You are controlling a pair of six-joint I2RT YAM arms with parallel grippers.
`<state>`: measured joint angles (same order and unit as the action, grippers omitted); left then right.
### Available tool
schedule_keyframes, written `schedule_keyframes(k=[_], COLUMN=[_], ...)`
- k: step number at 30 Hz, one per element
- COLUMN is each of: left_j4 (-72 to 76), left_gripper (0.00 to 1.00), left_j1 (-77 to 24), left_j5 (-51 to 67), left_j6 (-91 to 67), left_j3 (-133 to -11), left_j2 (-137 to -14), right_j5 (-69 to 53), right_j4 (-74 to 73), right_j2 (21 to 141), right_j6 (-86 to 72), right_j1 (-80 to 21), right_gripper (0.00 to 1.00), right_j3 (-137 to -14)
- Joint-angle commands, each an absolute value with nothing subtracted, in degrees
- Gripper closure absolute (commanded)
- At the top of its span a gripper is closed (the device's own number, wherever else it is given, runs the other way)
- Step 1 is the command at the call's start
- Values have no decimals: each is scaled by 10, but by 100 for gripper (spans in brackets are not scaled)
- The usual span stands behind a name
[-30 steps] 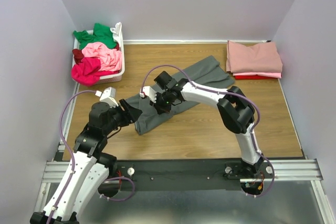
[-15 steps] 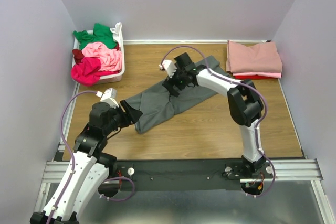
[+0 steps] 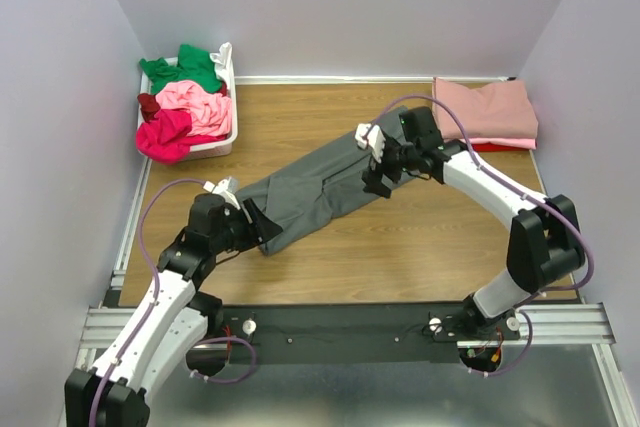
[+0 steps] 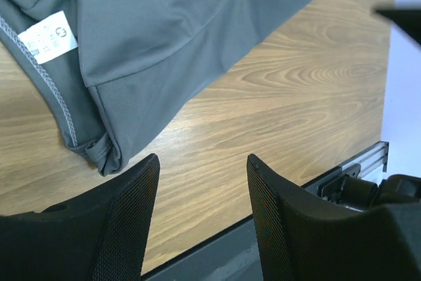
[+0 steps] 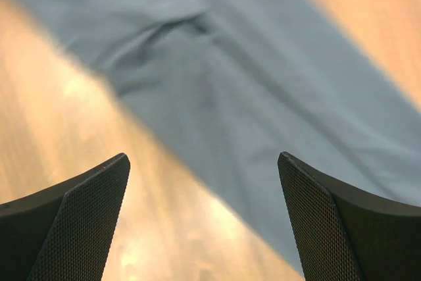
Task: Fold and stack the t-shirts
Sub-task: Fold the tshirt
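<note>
Pale lilac walls close round a brown wood-grain table (image 3: 430, 237), on which a dark grey cloth t-shirt (image 3: 310, 187) lies as a long diagonal band across the middle, narrowed lengthwise but not yet folded short. What has just changed is on the right: a second ago the right tool (image 3: 378, 175) was shut low over the near-left half of the band; now it has let go, travelled to the far-right half, and hangs above the cloth with its jaws spread wide and nothing between them, as the blurred right wrist view confirms. The left tool (image 3: 258, 227) has come down lower and sits just off the near-left end of the shirt, also parted and empty; its wrist view shows the hemmed corner and a white care label (image 4: 47, 36) lying just ahead of the black fingers (image 4: 128, 208), untouched. So the lengthwise pass looks finished, and both arms seem placed to take opposite ends for the crosswise fold. Afterwards the shirt belongs on the folded stack of dusty-rose, pink and red shirts (image 3: 485, 112) at the far right, while green, pink, magenta and maroon shirts (image 3: 185, 97) wait in the white plastic basket (image 3: 228, 137) at the far left.
</note>
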<state>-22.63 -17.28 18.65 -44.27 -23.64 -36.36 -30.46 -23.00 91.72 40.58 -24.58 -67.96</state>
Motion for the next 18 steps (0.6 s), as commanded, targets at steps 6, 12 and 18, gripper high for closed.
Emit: schedule_keyframes(k=[6,12,18], left_j4=[-252,-301,-314], left_gripper=[36,41,41], left_j1=[-201,-236,-306], left_j5=[127,63,5], left_j6=[-519,-602,-637], left_j3=[-233,-233,-251], left_j2=[-410,-410,-504], right_j5=[-420,-423,-431], right_j4=[-271,-267,-267], right_j2=[896,902,897], right_j6=[514,497,490], right_j1=[-227,-221,-207], right_gripper=[0,1,1], right_j3=[-588,-593,-590])
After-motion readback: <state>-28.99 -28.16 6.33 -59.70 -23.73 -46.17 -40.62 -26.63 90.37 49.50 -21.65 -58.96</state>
